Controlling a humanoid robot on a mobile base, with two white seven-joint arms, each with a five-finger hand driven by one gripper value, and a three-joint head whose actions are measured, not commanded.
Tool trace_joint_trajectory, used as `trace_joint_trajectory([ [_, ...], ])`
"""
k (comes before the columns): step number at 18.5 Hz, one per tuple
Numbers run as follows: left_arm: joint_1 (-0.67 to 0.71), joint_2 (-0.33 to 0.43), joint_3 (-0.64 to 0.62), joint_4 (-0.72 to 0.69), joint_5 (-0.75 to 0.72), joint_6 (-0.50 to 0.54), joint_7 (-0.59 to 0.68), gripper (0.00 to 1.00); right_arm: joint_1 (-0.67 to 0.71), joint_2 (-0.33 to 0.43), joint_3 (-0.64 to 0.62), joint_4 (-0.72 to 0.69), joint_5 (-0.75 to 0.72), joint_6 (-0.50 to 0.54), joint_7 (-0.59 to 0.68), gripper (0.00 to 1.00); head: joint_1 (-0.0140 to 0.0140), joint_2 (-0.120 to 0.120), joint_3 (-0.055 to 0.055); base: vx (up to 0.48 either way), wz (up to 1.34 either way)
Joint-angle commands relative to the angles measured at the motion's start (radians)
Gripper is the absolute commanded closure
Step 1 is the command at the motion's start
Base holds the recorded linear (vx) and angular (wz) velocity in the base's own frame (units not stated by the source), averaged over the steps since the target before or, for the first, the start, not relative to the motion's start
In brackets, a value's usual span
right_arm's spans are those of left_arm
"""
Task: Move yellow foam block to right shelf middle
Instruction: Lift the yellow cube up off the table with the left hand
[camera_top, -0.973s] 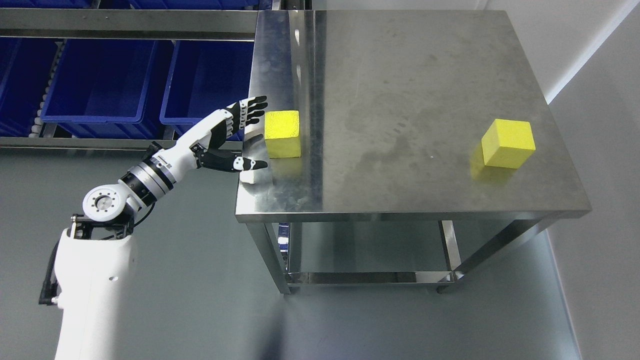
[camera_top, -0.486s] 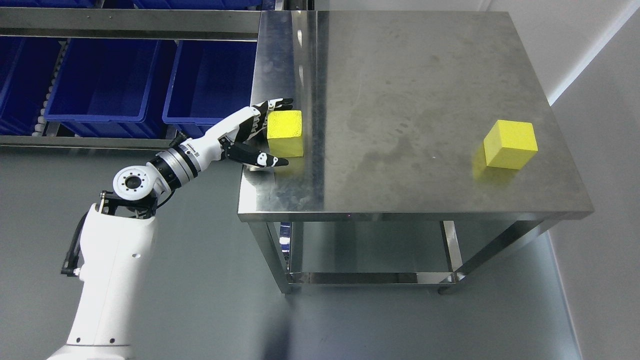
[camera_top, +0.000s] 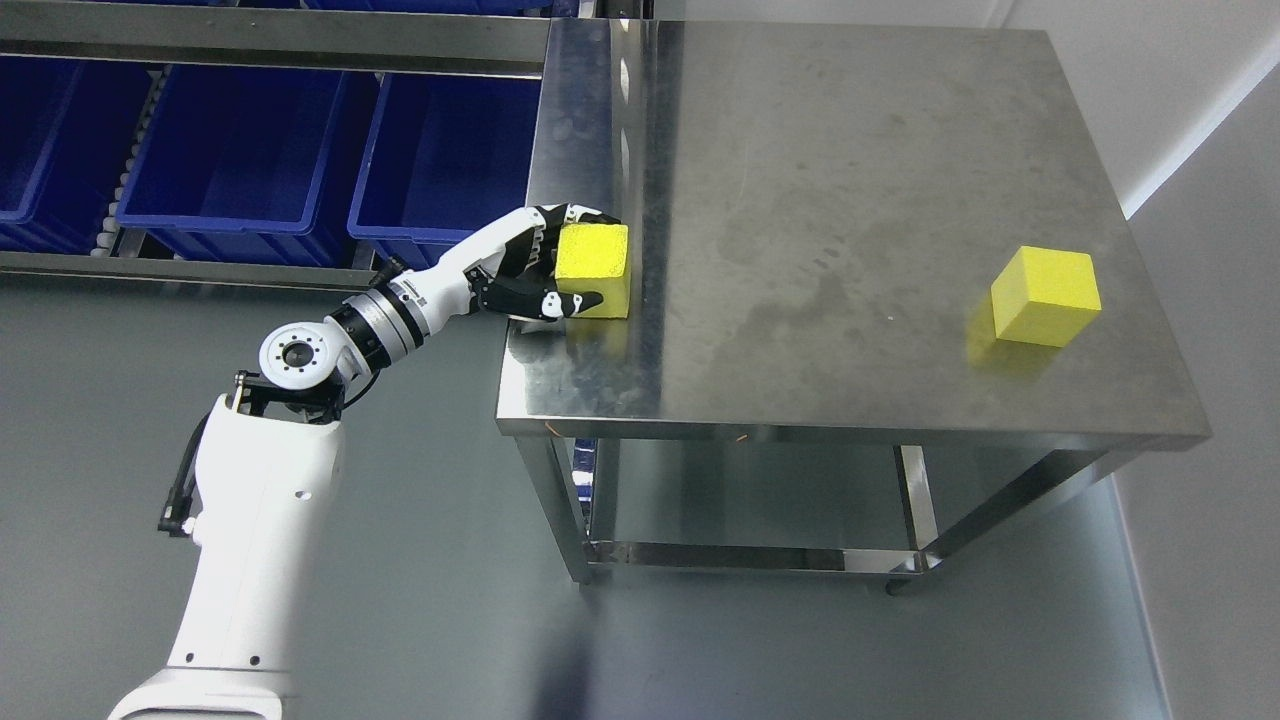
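A yellow foam block (camera_top: 597, 265) stands on the steel table (camera_top: 830, 230) near its left edge. My left hand (camera_top: 560, 262) is closed around it: fingers lie over its far top edge and the thumb (camera_top: 572, 302) presses its near side. The block rests on the table. A second yellow foam block (camera_top: 1045, 296) stands near the table's right edge, apart from the hand. The right arm does not show.
Blue bins (camera_top: 240, 140) sit on a steel rack (camera_top: 270, 40) to the left of the table. An open frame of steel bars shows under the tabletop. A white wall (camera_top: 1180, 90) runs along the right.
My left hand has moved right onto the block and its fingers have closed around it. The whole picture has shifted a little to the right, so the camera moved.
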Motion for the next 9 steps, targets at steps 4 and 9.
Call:
trace_joint_trajectory([
  [4, -0.061, -0.071, 0.224, -0.141, 0.314, -0.231, 0.127, 0.63, -0.002, -0.017, 0.0, -0.017, 0.0, 0.0, 0.001, 0.0, 0.0, 0.0, 0.0, -0.004, 0.02],
  [9, -0.053, -0.071, 0.31, -0.176, 0.318, -0.351, 0.435, 0.61, -0.002, -0.017, 0.0, -0.017, 0.0, 0.0, 0.001, 0.0, 0.0, 0.0, 0.0, 0.004, -0.05],
])
